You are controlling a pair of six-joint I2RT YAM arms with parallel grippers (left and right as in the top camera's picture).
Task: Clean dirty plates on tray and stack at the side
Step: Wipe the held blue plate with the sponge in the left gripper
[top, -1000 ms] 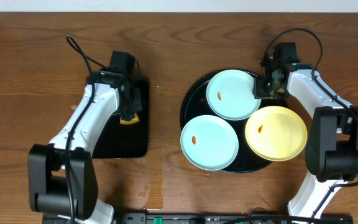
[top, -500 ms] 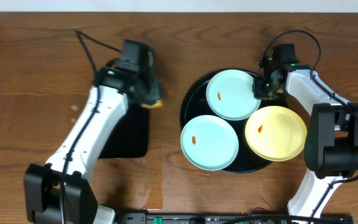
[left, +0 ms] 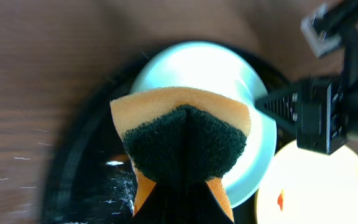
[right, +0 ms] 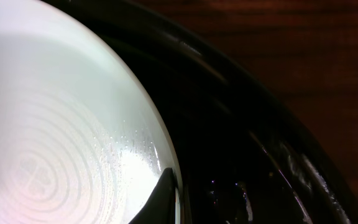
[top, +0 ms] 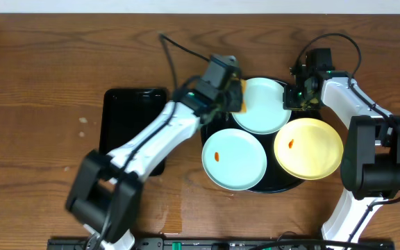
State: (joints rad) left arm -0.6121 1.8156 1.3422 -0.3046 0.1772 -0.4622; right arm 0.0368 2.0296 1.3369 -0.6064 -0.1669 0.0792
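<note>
The round black tray [top: 276,186] holds three plates: a pale blue one [top: 264,111] at the back, another pale blue one [top: 233,158] at the front left, and a pale yellow one [top: 309,148] at the right. My left gripper [top: 233,96] is shut on an orange sponge with a dark green scouring face [left: 182,140], held over the back plate's [left: 197,65] left part. My right gripper [top: 294,97] is shut on that plate's right rim [right: 166,155]; one finger [right: 160,199] lies on top of the rim. Orange smears show on the front blue and yellow plates.
A smaller rectangular black tray [top: 127,118] lies on the wooden table left of the round tray. My left arm stretches across from the front left to the round tray. The table's far edge meets a white wall.
My left arm has swung right from the rectangular tray, carrying the sponge over to the back blue plate. My right gripper has closed on that plate's rim.
</note>
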